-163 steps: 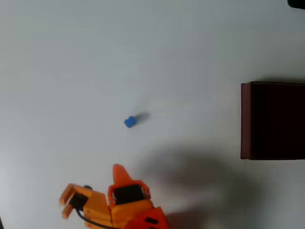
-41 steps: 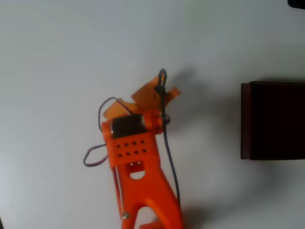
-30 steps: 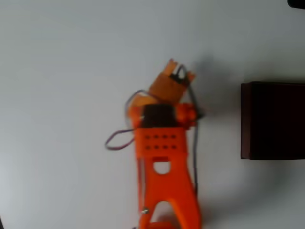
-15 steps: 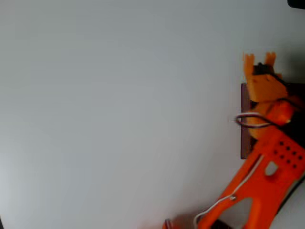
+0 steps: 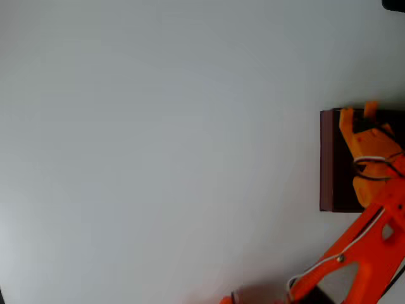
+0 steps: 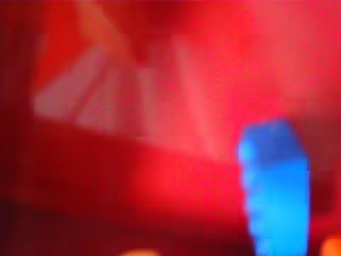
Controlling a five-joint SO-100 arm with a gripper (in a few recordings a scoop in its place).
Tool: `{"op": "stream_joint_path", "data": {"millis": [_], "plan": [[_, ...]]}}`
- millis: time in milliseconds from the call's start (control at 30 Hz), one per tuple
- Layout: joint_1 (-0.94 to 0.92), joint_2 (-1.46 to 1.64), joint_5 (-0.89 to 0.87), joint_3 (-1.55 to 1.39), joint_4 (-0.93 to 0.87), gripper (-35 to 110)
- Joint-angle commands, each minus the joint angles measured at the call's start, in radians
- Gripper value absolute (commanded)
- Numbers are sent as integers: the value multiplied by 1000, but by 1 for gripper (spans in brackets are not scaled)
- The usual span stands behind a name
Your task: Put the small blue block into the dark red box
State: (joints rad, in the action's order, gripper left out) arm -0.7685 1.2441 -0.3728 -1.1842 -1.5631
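Overhead view: the dark red box (image 5: 328,161) is seen at the right edge, with the orange gripper (image 5: 355,115) lowered inside. In the wrist view, the small blue block (image 6: 274,186) is seen blurred, close against red walls; whether it is gripped cannot be told.

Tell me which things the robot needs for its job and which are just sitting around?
Needed for the job:
- small blue block, big and blurry in the wrist view
- dark red box
- orange tool, over the box in the overhead view

Just there:
- white table
- a dark thing at the top right corner, too cut off to name
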Motion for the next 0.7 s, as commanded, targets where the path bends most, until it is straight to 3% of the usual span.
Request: {"op": "stream_joint_path", "data": {"millis": [0, 133, 233, 500, 667], "plan": [[14, 308, 37, -181, 26, 16], [92, 661, 80, -469, 78, 13], [218, 919, 193, -661, 104, 0], [666, 1647, 272, -1246, 296, 0], [873, 1928, 304, -1482, 284, 0]]}}
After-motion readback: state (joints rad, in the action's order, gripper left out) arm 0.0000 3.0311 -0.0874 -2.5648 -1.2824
